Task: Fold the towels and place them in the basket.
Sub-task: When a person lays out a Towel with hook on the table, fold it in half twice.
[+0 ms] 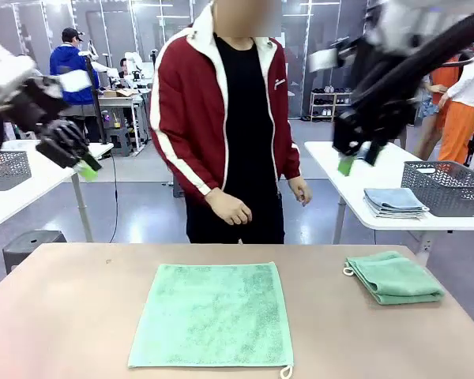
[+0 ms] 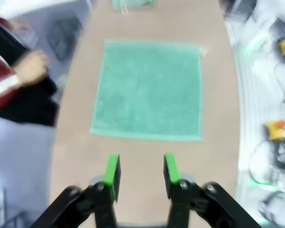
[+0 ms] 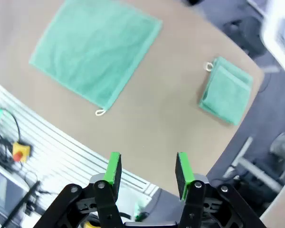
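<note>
One mint-green towel (image 1: 213, 314) lies spread flat in the middle of the tan table (image 1: 63, 316), its pale loop at the near right corner. A second towel (image 1: 395, 276) lies folded at the table's right side. My left gripper (image 1: 85, 167) hangs high above the table's left, open and empty; its wrist view looks down on the flat towel (image 2: 149, 90) beyond its gripper (image 2: 141, 171). My right gripper (image 1: 355, 162) hangs high at the right, open and empty (image 3: 148, 171), with the flat towel (image 3: 95, 52) and folded towel (image 3: 226, 90) beyond it in its wrist view. No basket is on the tan table.
A person in a red jacket stands at the far edge, hands (image 1: 229, 209) lowered off the table. Neighbouring tables behind hold grey mesh bins (image 1: 446, 185) and stacked grey-blue cloths (image 1: 393, 201). Bare tabletop lies left of the flat towel.
</note>
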Robot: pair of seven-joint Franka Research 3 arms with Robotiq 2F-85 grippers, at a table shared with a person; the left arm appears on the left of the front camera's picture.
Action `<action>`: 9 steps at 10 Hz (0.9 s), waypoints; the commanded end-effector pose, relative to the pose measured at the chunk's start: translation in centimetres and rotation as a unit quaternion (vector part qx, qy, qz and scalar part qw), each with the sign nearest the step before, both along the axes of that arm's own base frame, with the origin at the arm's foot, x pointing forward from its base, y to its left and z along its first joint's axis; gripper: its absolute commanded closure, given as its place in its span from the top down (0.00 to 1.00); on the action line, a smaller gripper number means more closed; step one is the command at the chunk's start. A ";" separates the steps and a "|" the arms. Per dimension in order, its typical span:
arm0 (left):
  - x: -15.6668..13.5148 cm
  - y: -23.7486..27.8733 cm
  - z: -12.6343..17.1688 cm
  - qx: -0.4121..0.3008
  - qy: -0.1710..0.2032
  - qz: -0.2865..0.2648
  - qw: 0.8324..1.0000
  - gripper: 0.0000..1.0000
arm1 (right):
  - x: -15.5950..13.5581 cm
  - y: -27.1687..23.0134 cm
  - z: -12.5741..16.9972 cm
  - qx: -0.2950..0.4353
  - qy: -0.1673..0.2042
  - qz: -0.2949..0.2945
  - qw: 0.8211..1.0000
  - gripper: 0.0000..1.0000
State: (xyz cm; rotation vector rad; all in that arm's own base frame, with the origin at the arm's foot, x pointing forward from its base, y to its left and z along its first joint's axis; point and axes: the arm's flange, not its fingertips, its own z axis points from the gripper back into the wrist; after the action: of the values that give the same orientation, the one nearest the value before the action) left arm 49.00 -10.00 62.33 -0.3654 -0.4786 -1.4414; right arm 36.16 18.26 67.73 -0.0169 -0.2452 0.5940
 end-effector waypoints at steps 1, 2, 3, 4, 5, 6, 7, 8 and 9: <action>1.8 -3.3 -1.6 0.087 0.079 0.005 0.993 0.48 | 2.5 1.9 -1.4 -0.065 -0.014 0.196 0.978 0.59; 1.9 -5.5 -2.9 0.120 0.099 0.007 0.988 0.48 | 2.8 3.4 -4.0 -0.073 -0.015 0.251 0.965 0.59; 1.8 -7.5 -4.4 0.151 0.118 0.002 0.981 0.48 | 3.0 4.9 -6.8 -0.067 -0.024 0.315 0.946 0.59; 1.4 -8.6 -5.6 0.175 0.130 0.001 0.976 0.48 | 3.1 5.8 -8.7 -0.061 -0.030 0.355 0.932 0.59; 0.7 -9.0 -6.6 0.196 0.137 0.009 0.971 0.48 | 3.1 6.4 -9.7 -0.046 -0.035 0.383 0.922 0.59; 0.2 -9.4 -7.5 0.214 0.138 0.009 0.967 0.48 | 3.4 6.7 -10.4 -0.033 -0.030 0.397 0.917 0.59; -0.1 -9.4 -8.1 0.224 0.136 0.011 0.965 0.48 | 3.8 7.0 -10.7 -0.031 -0.014 0.388 0.921 0.59; 0.0 -8.7 -8.0 0.231 0.137 0.014 0.963 0.48 | 3.4 7.9 -9.9 -0.066 -0.028 0.377 0.923 0.59; 0.3 -9.5 -8.5 0.203 0.138 0.004 0.969 0.48 | 3.4 7.9 -9.9 -0.066 -0.028 0.377 0.923 0.59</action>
State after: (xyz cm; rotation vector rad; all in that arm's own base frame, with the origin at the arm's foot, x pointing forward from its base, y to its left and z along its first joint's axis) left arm 49.29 -19.22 53.80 -0.2085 0.0581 -1.4155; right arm 39.68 25.98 57.30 -0.0487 -0.2681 1.3955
